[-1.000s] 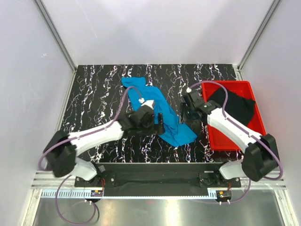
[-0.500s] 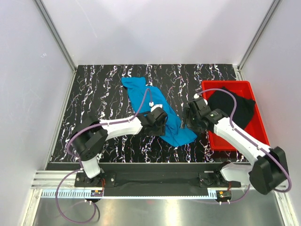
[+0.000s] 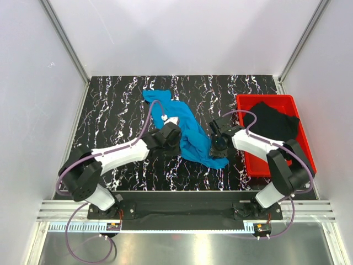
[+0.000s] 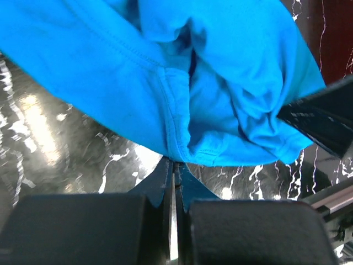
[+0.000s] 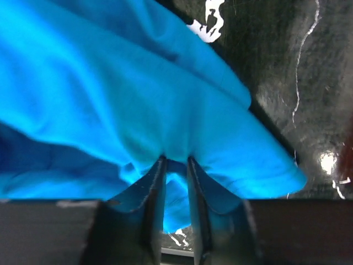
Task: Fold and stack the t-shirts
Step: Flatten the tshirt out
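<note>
Around the work area stand plain white walls (image 3: 182, 33), with grey metal posts (image 3: 65, 41) running down to the two far corners. Between them lies the table (image 3: 110, 116), a glossy black surface with white veins like marble. In the wrist views it reflects bright spots of light. Along its near edge a metal rail (image 3: 55, 212) carries the bases of both arms.

On the right side of the table sits a red tray (image 3: 265, 97), and the black shirt (image 3: 273, 122) lies crumpled inside it, in the far half. The blue shirt (image 3: 190, 130) is on the table near the middle, just left of the tray. It is bunched into a long wrinkled strip that runs from the far left to the near right, and it is not folded flat.

The left gripper (image 3: 176, 139) is at the near left edge of this strip. In the left wrist view its fingers (image 4: 157, 187) are pressed together and pinch the stitched hem. The right gripper (image 3: 216, 148) is at the near right end of the strip. In the right wrist view its fingers (image 5: 148, 185) are clamped on a fold of the blue cloth, which shows in the narrow gap between them.
</note>
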